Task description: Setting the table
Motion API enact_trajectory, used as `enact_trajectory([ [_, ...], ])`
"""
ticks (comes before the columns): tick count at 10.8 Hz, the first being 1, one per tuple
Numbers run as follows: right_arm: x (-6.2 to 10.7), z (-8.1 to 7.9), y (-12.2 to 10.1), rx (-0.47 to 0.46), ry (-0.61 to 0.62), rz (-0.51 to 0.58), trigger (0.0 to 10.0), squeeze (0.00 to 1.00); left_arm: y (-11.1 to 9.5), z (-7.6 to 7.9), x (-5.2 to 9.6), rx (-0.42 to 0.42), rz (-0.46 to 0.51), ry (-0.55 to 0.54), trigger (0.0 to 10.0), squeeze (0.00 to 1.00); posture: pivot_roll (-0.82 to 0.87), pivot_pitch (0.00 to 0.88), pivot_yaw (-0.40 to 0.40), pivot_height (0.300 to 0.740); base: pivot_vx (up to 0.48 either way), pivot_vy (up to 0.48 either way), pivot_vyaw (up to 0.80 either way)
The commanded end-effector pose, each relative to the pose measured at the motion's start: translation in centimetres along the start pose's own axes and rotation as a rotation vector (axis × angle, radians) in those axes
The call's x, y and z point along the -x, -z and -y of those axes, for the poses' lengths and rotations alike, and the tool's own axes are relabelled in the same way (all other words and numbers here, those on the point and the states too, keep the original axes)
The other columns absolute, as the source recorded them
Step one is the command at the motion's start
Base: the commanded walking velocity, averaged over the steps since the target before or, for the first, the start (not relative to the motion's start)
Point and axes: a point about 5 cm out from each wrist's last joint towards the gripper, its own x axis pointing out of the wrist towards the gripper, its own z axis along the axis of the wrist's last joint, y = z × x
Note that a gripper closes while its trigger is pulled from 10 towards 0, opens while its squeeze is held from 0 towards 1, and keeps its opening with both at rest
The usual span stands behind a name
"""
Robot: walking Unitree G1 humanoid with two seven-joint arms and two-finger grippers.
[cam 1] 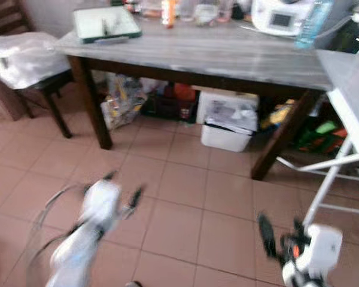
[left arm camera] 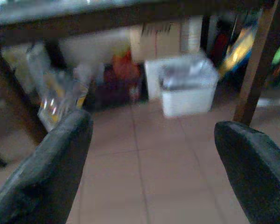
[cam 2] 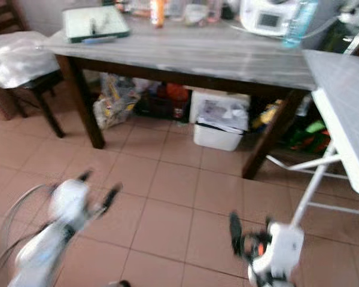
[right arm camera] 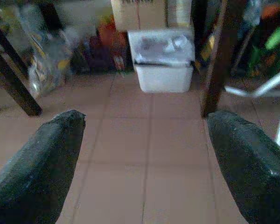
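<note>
A grey wooden table (cam 1: 227, 54) with dark legs stands ahead of me. On its far side lie a green-rimmed tray (cam 1: 105, 24), an orange bottle (cam 1: 167, 12), some glasses (cam 1: 204, 12), a white appliance (cam 1: 281, 17) and a blue bottle (cam 1: 312, 24). My left gripper (cam 1: 123, 186) hangs low over the tiled floor, blurred, its fingers (left arm camera: 51, 172) spread wide with nothing between them. My right gripper (cam 1: 281, 233) hangs low on the right, also open and empty, with fingers (right arm camera: 42, 163) apart.
Under the table sit a white bin (cam 1: 228, 128), bags (cam 1: 122, 98) and boxes. A chair with a white plastic-wrapped bundle (cam 1: 24, 57) stands at the left. A light folding table (cam 1: 350, 89) with white legs stands at the right.
</note>
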Motion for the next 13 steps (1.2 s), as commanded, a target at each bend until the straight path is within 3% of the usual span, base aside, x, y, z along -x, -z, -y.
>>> enact_trajectory([
  [1, 0.4, 0.0, -0.5, 0.011, 0.000, -0.005, 10.0, 0.00, 0.5, 0.1, 1.3, -0.001, -0.008, 0.003, 10.0, 0.00, 0.12, 0.092, -0.057, 0.740, 0.000, 0.000, 0.00],
  [2, 0.8, 0.2, -0.8, 0.035, -0.005, -0.023, 10.0, 0.00, 1.5, 1.0, 3.1, -0.001, -0.028, 0.029, 10.0, 0.00, 0.11, 0.094, -0.055, 0.740, 0.000, 0.000, 0.00],
  [3, 0.8, 0.5, -1.2, 0.028, -0.011, -0.028, 10.0, 0.00, 1.7, 1.4, 3.8, -0.029, -0.029, 0.041, 10.0, 0.00, 0.11, 0.095, -0.052, 0.740, 0.000, 0.000, 0.00],
  [5, 0.5, 0.1, -1.2, 0.128, -0.008, -0.034, 10.0, 0.00, 1.1, 2.4, 4.1, -0.049, -0.003, 0.060, 10.0, 0.00, 0.10, 0.097, -0.043, 0.740, 0.000, 0.000, 0.00],
  [6, 0.0, -0.2, -1.8, 0.130, 0.007, -0.003, 10.0, 0.00, 0.7, 2.9, 4.1, -0.059, 0.018, 0.056, 10.0, 0.00, 0.10, 0.098, -0.044, 0.740, 0.000, 0.000, 0.00],
  [7, -0.4, 0.0, -2.6, 0.178, 0.045, 0.031, 10.0, 0.00, 0.3, 3.2, 3.9, -0.058, 0.036, 0.054, 10.0, 0.00, 0.10, 0.097, -0.044, 0.740, 0.000, 0.000, 0.00],
  [8, -0.8, 0.0, -4.0, 0.266, 0.096, 0.133, 10.0, 0.00, -0.8, 4.1, 3.5, -0.060, 0.091, 0.048, 10.0, 0.00, 0.10, 0.090, -0.046, 0.740, 0.000, 0.000, 0.00],
  [10, -0.4, -0.1, -4.4, 0.256, 0.113, 0.168, 10.0, 0.00, -1.3, 4.6, 3.4, -0.054, 0.109, 0.043, 10.0, 0.00, 0.10, 0.075, -0.044, 0.740, 0.000, 0.000, 0.00],
  [11, -0.4, 0.0, -4.3, 0.246, 0.140, 0.172, 10.0, 0.00, -2.0, 2.9, 1.1, -0.039, 0.092, 0.025, 10.0, 0.00, 0.09, 0.073, -0.041, 0.740, 0.000, 0.000, 0.00],
  [12, -0.4, 0.1, -4.1, 0.247, 0.145, 0.168, 10.0, 0.00, -1.9, 2.9, 0.9, -0.022, 0.083, 0.012, 10.0, 0.00, 0.08, 0.071, -0.041, 0.740, 0.000, 0.000, 0.00],
  [13, -0.6, 0.4, -4.0, 0.248, 0.162, 0.174, 10.0, 0.00, -1.7, 1.5, -1.0, 0.017, 0.039, -0.015, 10.0, 0.00, 0.08, 0.072, -0.039, 0.740, 0.000, 0.000, 0.00],
])
